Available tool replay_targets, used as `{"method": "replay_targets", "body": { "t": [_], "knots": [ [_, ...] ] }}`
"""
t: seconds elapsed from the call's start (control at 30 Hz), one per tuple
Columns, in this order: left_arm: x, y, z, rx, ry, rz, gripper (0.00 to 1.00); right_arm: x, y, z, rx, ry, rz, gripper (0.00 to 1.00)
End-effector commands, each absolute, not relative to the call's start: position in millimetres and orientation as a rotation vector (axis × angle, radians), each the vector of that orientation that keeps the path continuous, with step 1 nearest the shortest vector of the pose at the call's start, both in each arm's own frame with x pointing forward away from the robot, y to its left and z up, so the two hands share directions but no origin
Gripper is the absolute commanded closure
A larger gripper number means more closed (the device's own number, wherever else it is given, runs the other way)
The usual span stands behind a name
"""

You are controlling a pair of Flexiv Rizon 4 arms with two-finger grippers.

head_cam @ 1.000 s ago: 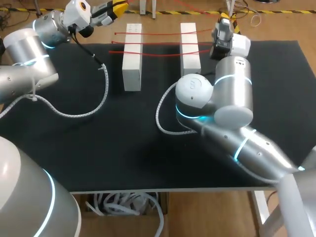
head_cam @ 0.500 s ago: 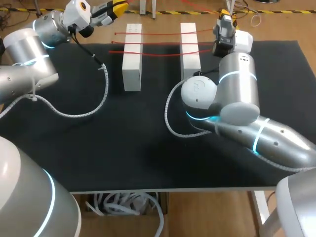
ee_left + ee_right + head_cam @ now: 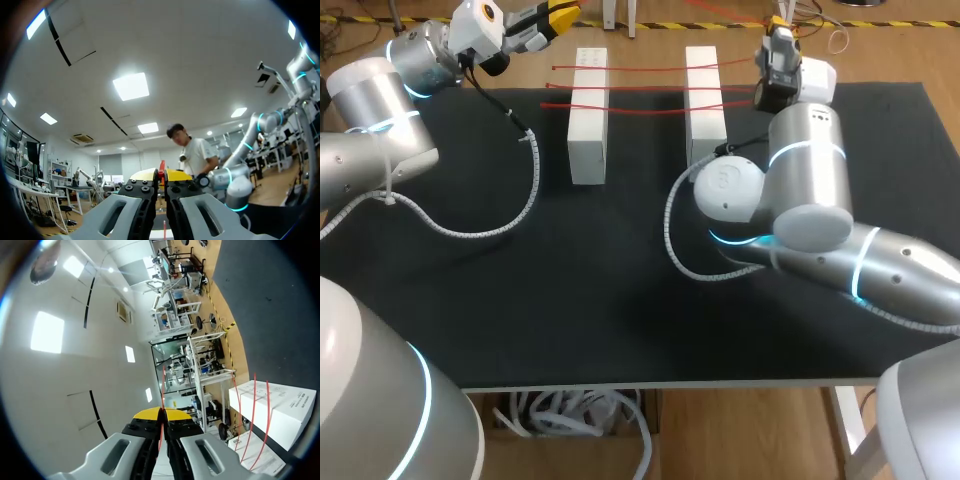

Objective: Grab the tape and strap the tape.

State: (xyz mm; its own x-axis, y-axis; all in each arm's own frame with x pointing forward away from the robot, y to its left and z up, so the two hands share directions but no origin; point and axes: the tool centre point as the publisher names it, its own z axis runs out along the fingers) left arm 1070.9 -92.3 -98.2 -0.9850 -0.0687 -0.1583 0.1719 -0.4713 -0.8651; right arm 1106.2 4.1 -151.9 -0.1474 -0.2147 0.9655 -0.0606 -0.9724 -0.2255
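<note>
Head view, left to right: left arm (image 3: 380, 110), silver with blue light rings, entering at the far left corner of the black-covered bench (image 3: 570, 290). Left fingers (image 3: 558, 14), yellow-tipped, raised past the bench's far edge, well apart from the blocks.

Left wrist view: left fingers (image 3: 161, 175) pressed together, a short length of thin red tape (image 3: 161, 167) pinched between the tips and showing just ahead of them.

Left white rectangular block (image 3: 588, 130), lying lengthwise on the far half of the bench. Right white rectangular block (image 3: 705, 125), parallel to it, with a gap between. Three red tape strands (image 3: 645, 88), stretched side to side across the tops of both blocks, one behind another.

Right arm (image 3: 800, 190), silver, entering from the right side, its elbow over the middle of the bench. Right fingers (image 3: 779, 25), at the far edge just beside the right block's far end.

Right wrist view: right fingers (image 3: 162, 415) closed on a thin red tape line (image 3: 162, 385) rising from between the tips; both blocks (image 3: 280, 410) with strands lie beside them
</note>
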Motion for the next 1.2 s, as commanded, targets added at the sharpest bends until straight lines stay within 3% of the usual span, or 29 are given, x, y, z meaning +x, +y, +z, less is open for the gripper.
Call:
{"method": "replay_targets", "body": {
  "t": [0.03,1.2],
  "knots": [
    [1071.5,-92.3,-99.7,0.157,1.528,-2.578,1.0,1105.8,2.7,-150.0,-1.987,0.316,-2.277,1.0],
    [1064.0,-102.7,-104.7,0.129,2.305,-2.112,1.0,1106.6,2.6,-150.5,-1.987,0.088,-2.307,1.0]
  ]
}}
